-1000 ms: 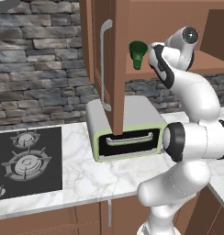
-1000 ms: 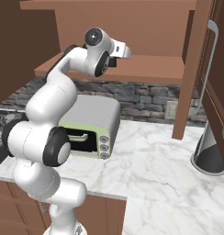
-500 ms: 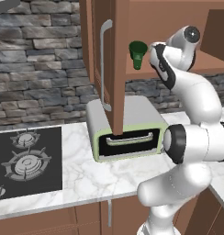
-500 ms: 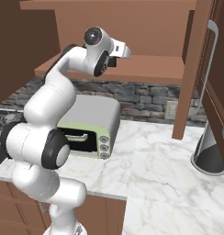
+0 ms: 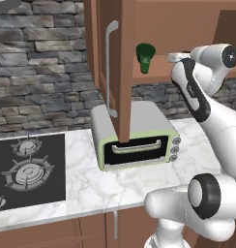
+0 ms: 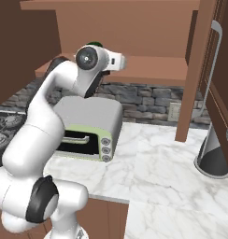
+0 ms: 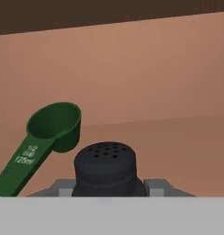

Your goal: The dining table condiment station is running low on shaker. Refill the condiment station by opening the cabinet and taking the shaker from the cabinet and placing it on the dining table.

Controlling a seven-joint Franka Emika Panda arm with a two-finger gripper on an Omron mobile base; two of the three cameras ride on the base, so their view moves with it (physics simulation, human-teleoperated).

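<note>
Cabinet [image 5: 121, 68] door already open. Gripper [image 7: 108, 186] reached onto cabinet shelf; jaws narrowed within last second, now steady, closed on shaker [image 7: 106, 167]. Arm pose changed across base views. Shaker seen upright on shelf, between fingers, green scoop [image 7: 45, 135] just beside it. Judged: grasp made, lift not yet begun. Next: shaker to be lifted out, carried to dining table. Risk: scoop knocked on withdrawal.

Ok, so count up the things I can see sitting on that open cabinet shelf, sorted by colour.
Green: 1, the measuring scoop
Black: 1, the shaker
Total: 2
</note>
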